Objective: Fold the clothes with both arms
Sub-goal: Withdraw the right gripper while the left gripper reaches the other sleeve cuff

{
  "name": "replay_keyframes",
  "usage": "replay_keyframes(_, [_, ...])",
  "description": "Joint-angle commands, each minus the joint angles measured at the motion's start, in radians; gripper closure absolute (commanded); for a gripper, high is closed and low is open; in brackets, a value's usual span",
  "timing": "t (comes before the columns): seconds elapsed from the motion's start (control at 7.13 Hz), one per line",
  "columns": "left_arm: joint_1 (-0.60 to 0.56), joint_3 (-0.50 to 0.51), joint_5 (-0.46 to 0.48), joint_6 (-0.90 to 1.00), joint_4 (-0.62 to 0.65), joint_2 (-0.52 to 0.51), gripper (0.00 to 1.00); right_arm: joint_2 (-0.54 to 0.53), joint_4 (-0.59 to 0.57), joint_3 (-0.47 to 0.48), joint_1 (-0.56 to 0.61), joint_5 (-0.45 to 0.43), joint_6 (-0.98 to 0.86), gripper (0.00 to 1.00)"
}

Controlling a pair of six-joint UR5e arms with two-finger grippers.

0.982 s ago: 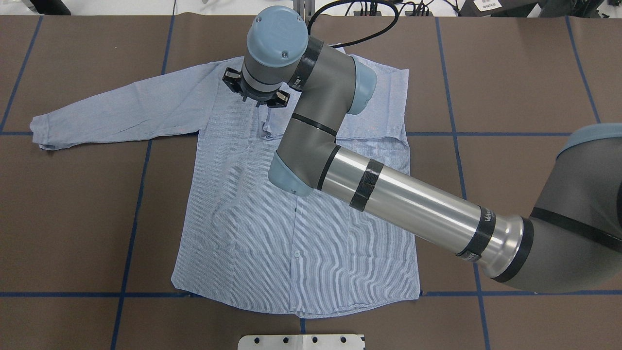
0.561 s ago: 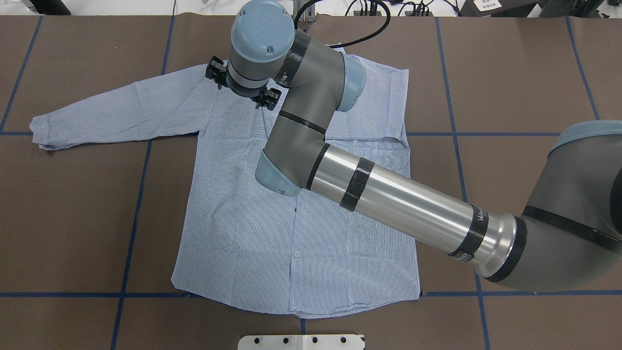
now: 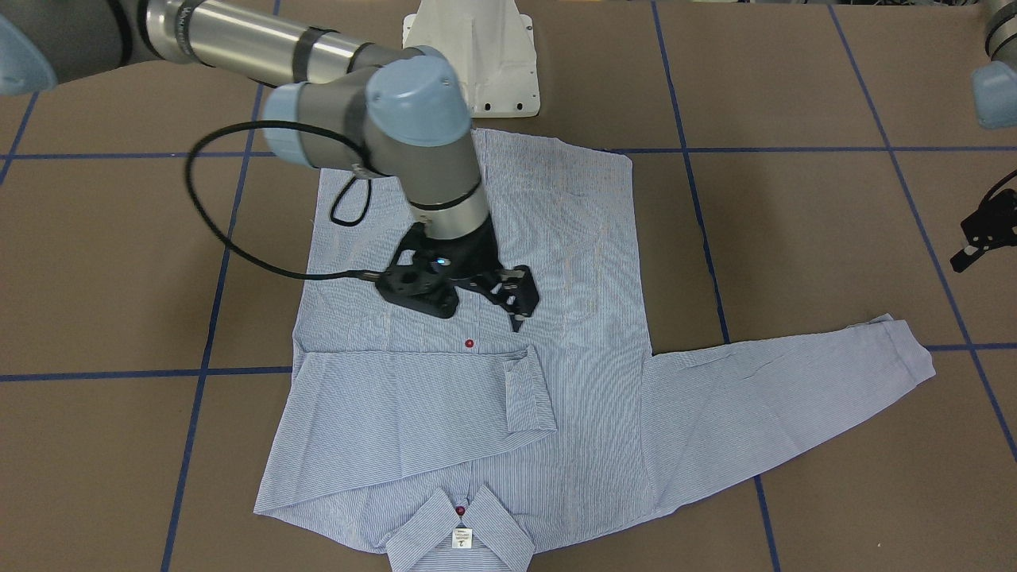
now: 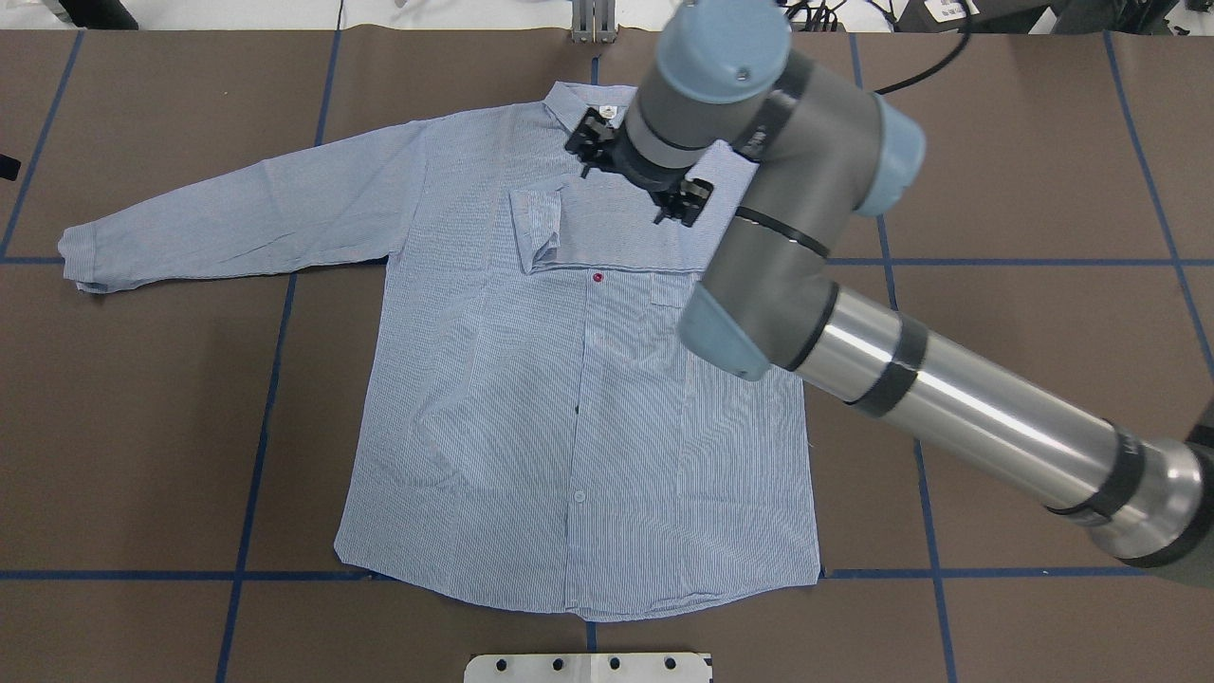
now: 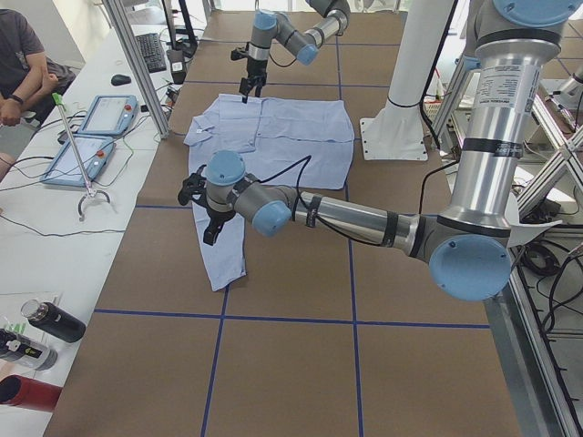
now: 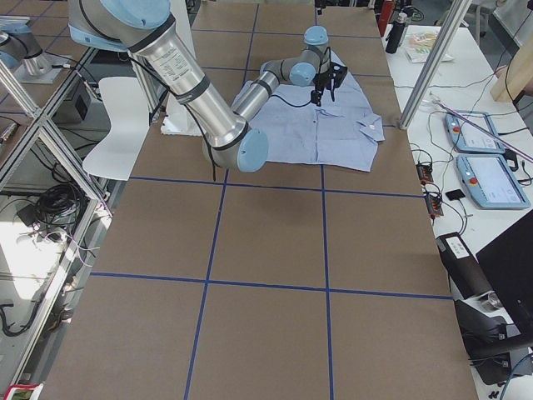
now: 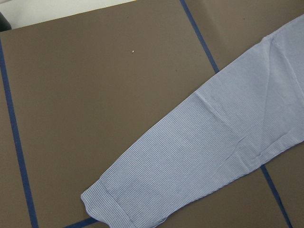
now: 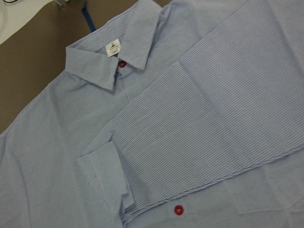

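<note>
The shirt (image 4: pixel 531 427) lies flat on the desk (image 4: pixel 996 142), beneath the right fingers (image 3: pixel 512 298). Below them one sleeve (image 4: pixel 616 237) is folded across the chest, and the collar (image 3: pixel 496 532) sits beyond, away from the robot. The other sleeve (image 3: pixel 779 389) stretches out toward the left fingers (image 3: pixel 985 226).

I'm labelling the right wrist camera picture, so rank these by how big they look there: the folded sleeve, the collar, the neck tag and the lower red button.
1. folded sleeve
2. collar
3. neck tag
4. lower red button, only slightly smaller than the tag
</note>
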Motion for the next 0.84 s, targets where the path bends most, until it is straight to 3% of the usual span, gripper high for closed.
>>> replay_keyframes(0.0, [0.028,0.119,-0.008,-0.172,-0.053,-0.018,0.0,-0.158,-0.011,0.136,0.094,0.085,-0.035,0.01])
replay_keyframes(0.42, [0.083,0.324,-0.002,-0.378,-0.384,-0.006,0.02,-0.206,-0.005,0.16,0.125,0.084,-0.048,0.01])
replay_keyframes(0.7, [0.131,0.346,-0.001,-0.452,-0.414,-0.006,0.12,-0.214,0.001,0.159,0.123,0.076,-0.048,0.01])
